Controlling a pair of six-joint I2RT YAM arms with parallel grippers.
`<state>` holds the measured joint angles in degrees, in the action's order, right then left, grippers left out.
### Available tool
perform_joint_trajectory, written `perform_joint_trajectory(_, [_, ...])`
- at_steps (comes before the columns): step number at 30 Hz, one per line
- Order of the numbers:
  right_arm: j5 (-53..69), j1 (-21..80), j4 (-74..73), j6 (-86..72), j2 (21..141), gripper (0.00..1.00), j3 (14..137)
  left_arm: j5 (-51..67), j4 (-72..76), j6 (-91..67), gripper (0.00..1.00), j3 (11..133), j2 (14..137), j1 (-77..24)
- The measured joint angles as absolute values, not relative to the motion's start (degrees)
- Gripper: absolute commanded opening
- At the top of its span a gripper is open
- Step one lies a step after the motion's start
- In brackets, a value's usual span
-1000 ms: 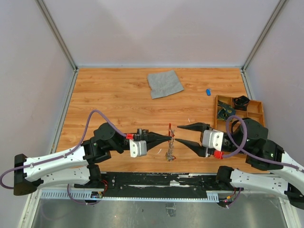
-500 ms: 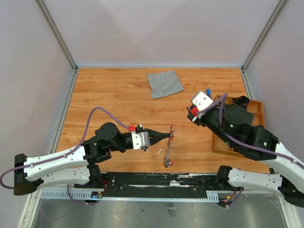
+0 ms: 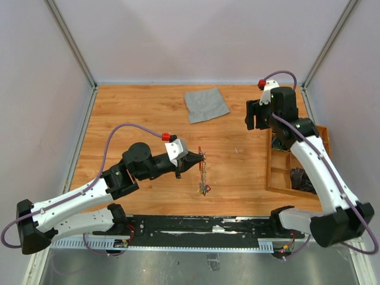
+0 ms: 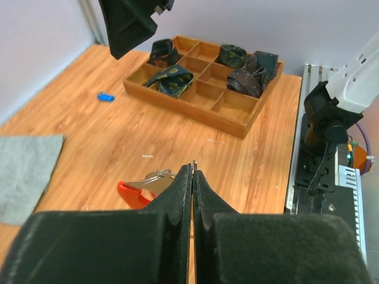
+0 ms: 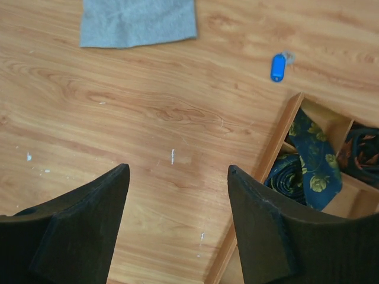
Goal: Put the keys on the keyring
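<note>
Keyring (image 3: pixel 203 172) hangs from left hand (image 3: pixel 199 158); right hand (image 5: pixel 177 171) reaches far, agape.

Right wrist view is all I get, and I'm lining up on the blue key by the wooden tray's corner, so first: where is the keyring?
Observer: The left gripper is shut on the red keyring, about the middle of the table.
Operator: And its chain?
Observer: The chain trails from the red keyring toward the near edge. What is at its end is too small to tell.
Operator: How does my gripper stand to the key?
Observer: In the left wrist view the right gripper hangs open above the table, not touching the blue key lying on it.
</note>
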<state>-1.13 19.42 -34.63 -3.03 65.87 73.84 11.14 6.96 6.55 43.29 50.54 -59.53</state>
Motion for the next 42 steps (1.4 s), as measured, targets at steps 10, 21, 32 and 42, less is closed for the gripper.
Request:
perform_joint_trajectory(10, [3.7, 7.5, -22.3, -10.9, 86.6, 0.68, 70.1, 10.7, 0.2, -1.8, 0.0, 48.4, 54.7, -54.4])
perform_joint_trajectory(21, [2.2, 0.6, -16.3, -17.9, 112.7, 0.59, 90.3, 14.4, -4.4, -2.7, 0.01, 52.6, 59.7, -47.4])
perform_joint_trajectory(32, [-5.9, -0.5, -16.8, -24.0, 125.9, 0.5, 101.2, 15.4, -5.2, -0.8, 0.01, 52.6, 62.0, -45.9])
perform_joint_trajectory(42, [-8.7, -0.5, -18.0, -27.7, 129.4, 0.43, 105.2, 15.6, -5.8, -0.3, 0.01, 52.6, 62.0, -45.9])
